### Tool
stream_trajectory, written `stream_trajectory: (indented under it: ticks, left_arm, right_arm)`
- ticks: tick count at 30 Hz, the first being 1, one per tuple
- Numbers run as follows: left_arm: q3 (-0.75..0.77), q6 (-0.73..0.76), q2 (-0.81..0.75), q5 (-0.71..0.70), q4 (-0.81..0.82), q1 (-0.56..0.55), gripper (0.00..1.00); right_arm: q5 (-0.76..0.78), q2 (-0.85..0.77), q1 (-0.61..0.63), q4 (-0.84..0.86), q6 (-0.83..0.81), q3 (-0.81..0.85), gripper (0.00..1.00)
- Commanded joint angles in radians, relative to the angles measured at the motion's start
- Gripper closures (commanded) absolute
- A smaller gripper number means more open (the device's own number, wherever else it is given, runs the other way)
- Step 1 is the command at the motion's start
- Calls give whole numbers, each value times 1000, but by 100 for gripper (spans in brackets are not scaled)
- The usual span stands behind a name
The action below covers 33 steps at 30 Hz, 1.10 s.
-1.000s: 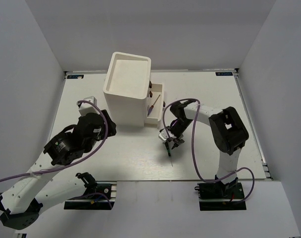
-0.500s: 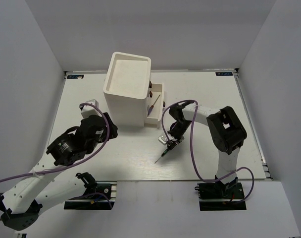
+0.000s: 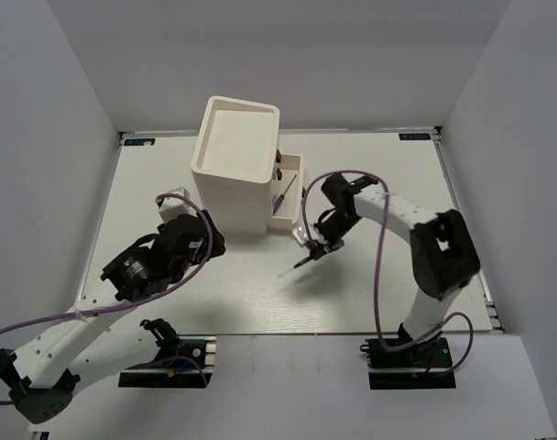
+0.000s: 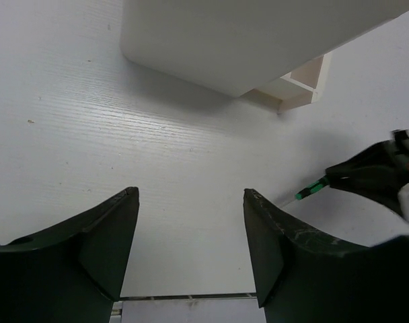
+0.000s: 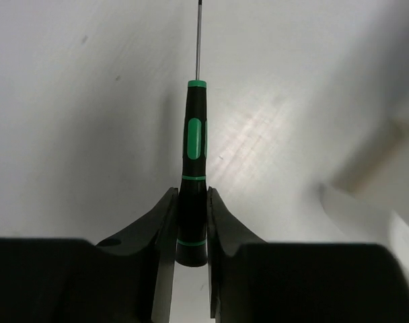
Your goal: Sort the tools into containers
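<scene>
Green-handled screwdriver (image 5: pixel 194 145) is now seen raised clear of the table (image 3: pixel 398 165) and swung round since a second ago. On the left, the left gripper (image 4: pixel 191 195) is held wide and empty, edged nearer the cabinet (image 3: pixel 233 170). The pulled-out drawer (image 3: pixel 301 170) stands just beside. On the right, the handle is clamped by the right gripper (image 5: pixel 188 195); a drop-off is judged next.

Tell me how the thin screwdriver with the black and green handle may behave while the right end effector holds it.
The thin black-and-green-handled screwdriver looks stiff and probably light. Its round, smooth handle may slip or twist, since the right end effector clamps only its rear end. Laid down, it would likely roll.
</scene>
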Motion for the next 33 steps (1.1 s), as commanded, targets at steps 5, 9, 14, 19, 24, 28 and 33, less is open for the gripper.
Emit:
stream_trajectory:
  ticks: [5, 9, 14, 19, 24, 28, 33]
  left_arm:
    - [-39, -25, 69, -16, 118, 1, 26]
    - [-30, -6, 98, -16, 128, 1, 25]
    - [22, -5, 107, -48, 96, 1, 25]
    - [33, -15, 71, -77, 50, 1, 25]
    - [15, -103, -4, -131, -40, 1, 25]
    - [45, -127, -25, -195, -99, 1, 25]
    - [84, -127, 14, -229, -122, 1, 25]
  right_arm:
    - [122, -260, -21, 277, 1267, 75, 100]
    - [212, -266, -59, 321, 1597, 98, 100]
    - [278, -83, -96, 214, 1905, 337, 100]
    - [252, 74, -121, 125, 2087, 506, 100]
    - [293, 151, -119, 210, 2216, 588, 100]
    - [314, 198, -112, 286, 2256, 597, 100]
    - [348, 282, -102, 340, 2268, 641, 100]
